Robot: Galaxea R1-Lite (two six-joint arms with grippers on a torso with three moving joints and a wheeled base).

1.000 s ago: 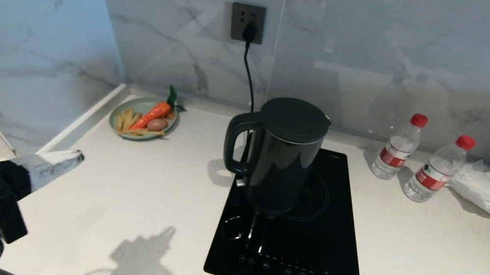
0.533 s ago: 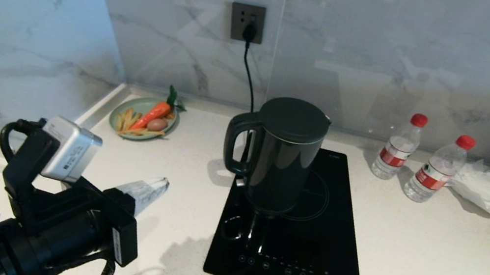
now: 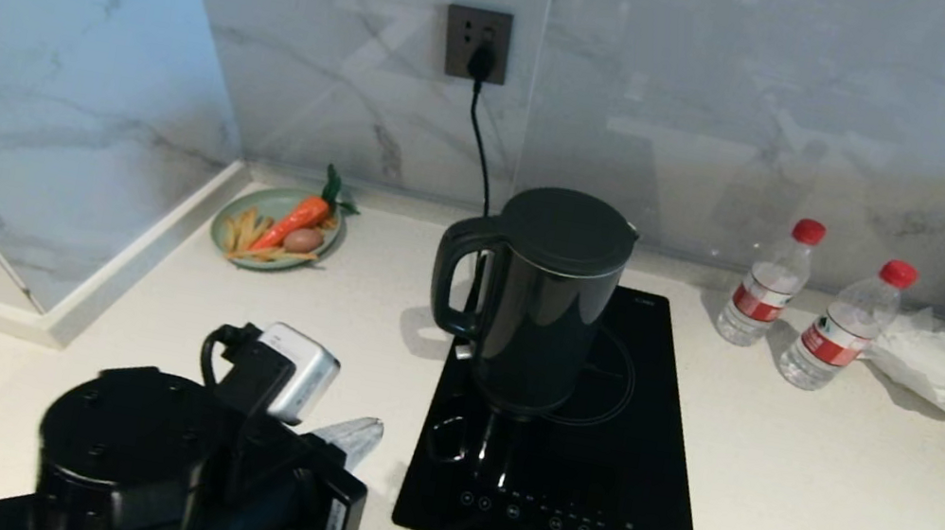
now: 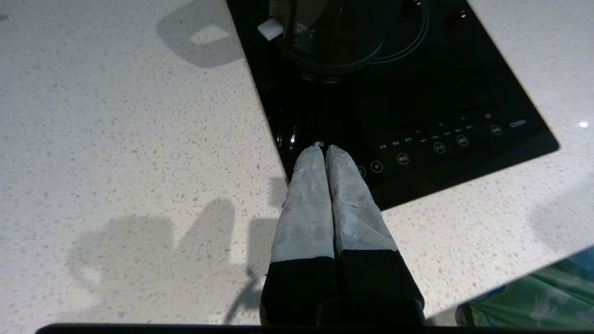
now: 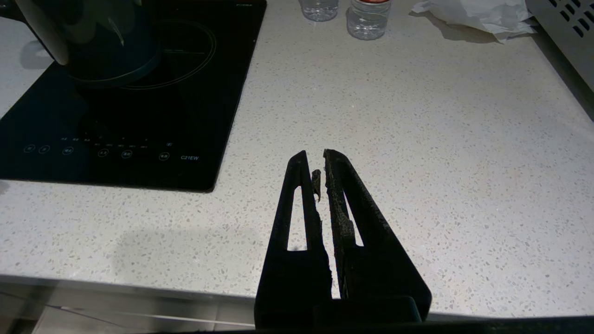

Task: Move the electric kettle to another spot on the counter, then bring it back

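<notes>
I observed the counter (image 3: 824, 516) bearing the cooktop (image 3: 581, 475); the electric kettle (image 3: 539, 300) stood on its far half. I held the left gripper (image 3: 370, 431) closed and empty, near-left of the cooktop. The right gripper (image 5: 320, 160) was closed.

Bright even light, soft shadows on counter (image 3: 824, 516), glare on cooktop (image 4: 417, 93), sharp focus

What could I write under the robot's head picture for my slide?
Left gripper, shut, hovers over the counter near the cooktop where the electric kettle stands.
</notes>
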